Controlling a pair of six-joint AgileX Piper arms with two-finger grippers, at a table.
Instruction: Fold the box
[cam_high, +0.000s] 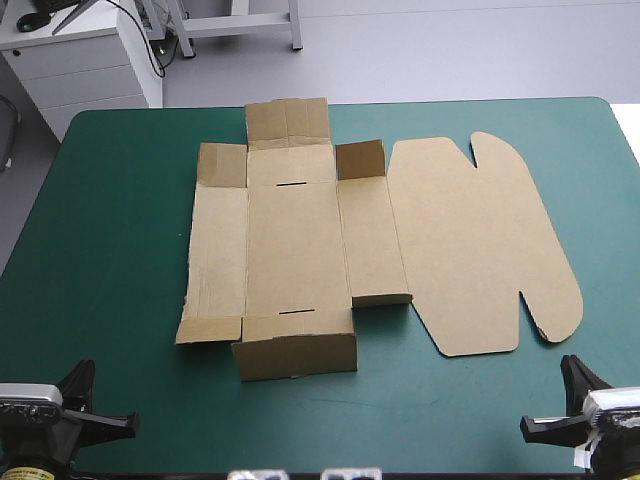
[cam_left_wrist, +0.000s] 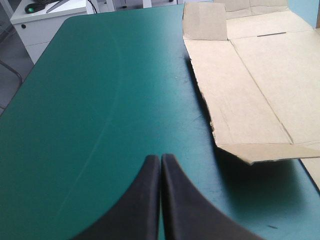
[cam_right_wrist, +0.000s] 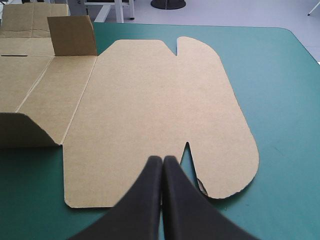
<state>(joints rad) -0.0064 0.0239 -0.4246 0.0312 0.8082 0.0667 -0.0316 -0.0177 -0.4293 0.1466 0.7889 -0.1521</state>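
Note:
The brown box (cam_high: 330, 240) lies unfolded in the middle of the teal-green table. Its wide lid panel (cam_high: 480, 240) with rounded ears lies flat on the right. Small corner flaps and the far end flap (cam_high: 288, 122) stand partly up, and the near end wall (cam_high: 296, 352) is tilted up. My left gripper (cam_high: 128, 422) is shut and empty at the near left corner, well short of the box's left side panel (cam_left_wrist: 240, 95). My right gripper (cam_high: 527, 428) is shut and empty at the near right corner. In its own view the right gripper (cam_right_wrist: 163, 159) points at the lid's near edge (cam_right_wrist: 150, 110). The left gripper (cam_left_wrist: 161, 157) hovers over bare cover.
Bare teal-green cover (cam_high: 110, 250) stretches left of the box and along the near edge. A narrower strip of cover (cam_high: 600, 220) lies right of the lid. A white cabinet (cam_high: 80, 60) stands beyond the far left corner.

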